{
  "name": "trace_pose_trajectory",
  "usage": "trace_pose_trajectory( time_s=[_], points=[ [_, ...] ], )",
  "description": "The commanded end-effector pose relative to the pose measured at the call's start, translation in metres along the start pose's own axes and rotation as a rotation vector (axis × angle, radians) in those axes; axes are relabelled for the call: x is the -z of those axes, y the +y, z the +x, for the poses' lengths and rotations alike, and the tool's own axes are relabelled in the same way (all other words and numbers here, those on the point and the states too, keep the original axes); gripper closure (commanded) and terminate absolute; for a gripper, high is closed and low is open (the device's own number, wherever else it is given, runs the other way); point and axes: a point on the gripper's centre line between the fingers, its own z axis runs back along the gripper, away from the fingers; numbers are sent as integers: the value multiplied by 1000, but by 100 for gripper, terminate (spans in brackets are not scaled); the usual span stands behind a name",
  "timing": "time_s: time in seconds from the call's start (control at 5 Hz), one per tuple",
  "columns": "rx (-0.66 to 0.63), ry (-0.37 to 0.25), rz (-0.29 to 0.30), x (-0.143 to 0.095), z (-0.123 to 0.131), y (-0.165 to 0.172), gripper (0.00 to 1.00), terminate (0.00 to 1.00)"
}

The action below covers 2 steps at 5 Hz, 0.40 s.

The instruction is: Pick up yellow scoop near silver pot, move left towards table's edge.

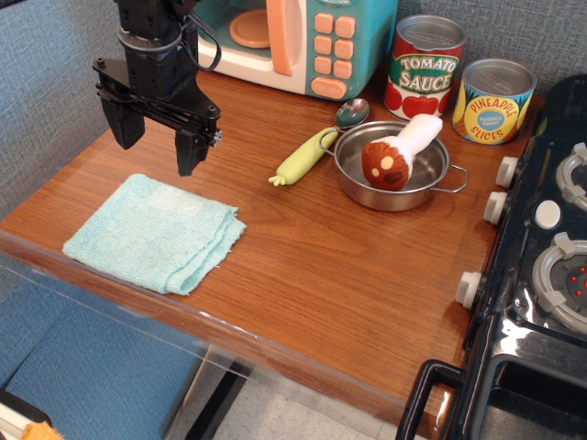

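Note:
The yellow scoop [310,153] lies on the brown wooden table [321,266], its pale yellow-green handle pointing left and its shiny silver bowl [352,113] at the back, touching the silver pot's left rim. The silver pot [396,170] is a shallow steel pan with wire loop handles; a toy mushroom [396,154] lies in it. My black gripper [156,147] hangs open and empty above the table, left of the scoop and just behind the cloth.
A folded light-blue cloth [156,233] lies at the front left. A toy microwave [289,41] stands at the back. A tomato sauce can [424,69] and a pineapple can [492,101] stand behind the pot. A black toy stove [541,275] fills the right side.

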Motion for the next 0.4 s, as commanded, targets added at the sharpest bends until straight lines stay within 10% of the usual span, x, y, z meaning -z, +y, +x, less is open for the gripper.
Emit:
trace_pose_trajectory(
  time_s=[0.0,0.2],
  points=[
    [0,0,0,0,0,0,0,0],
    [8,7,-52,4,17,-23,0,0]
  ],
)
